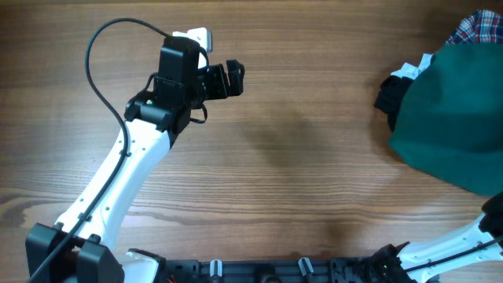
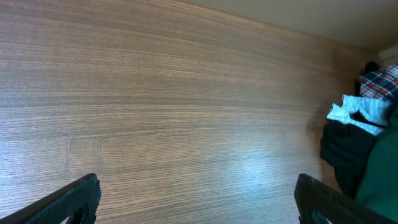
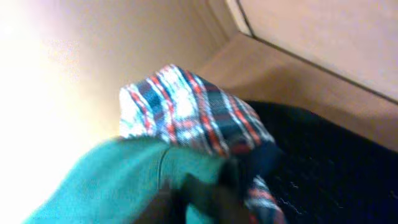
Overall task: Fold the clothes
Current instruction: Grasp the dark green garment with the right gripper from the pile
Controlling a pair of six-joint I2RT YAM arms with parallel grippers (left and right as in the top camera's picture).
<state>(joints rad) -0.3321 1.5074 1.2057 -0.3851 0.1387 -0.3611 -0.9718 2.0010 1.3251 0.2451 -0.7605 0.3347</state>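
**A:** Where are the clothes?

**B:** All in one heap at the right edge of the tabletop (image 1: 299, 157), toward its far right corner. The dark green garment (image 1: 456, 110) lies on top and covers most of the heap. The plaid shirt (image 1: 479, 30) pokes out at the far side. A black garment (image 1: 389, 94) and a small white piece (image 1: 413, 69) stick out from under the green one's left side.

**A:** Is anything folded?

**B:** No, it is all bunched and rumpled.

**A:** And the left arm (image 1: 118, 173)?

**B:** It reaches from the near left corner out over the left half of the tabletop. The left jaws are spread wide with nothing between them, only bare wood below. They are well apart from the heap, which shows at the right side of the left wrist view.

**A:** The right arm (image 1: 464, 240)?

**B:** From overhead only part of it shows, at the near right corner beside the green cloth. The right jaws are clenched. Their camera is pressed close to the heap: green fabric low in the view, a plaid fold above it, black cloth to the right.

**A:** Have they caught any fabric?

**B:** I cannot tell. That view is too blurred.
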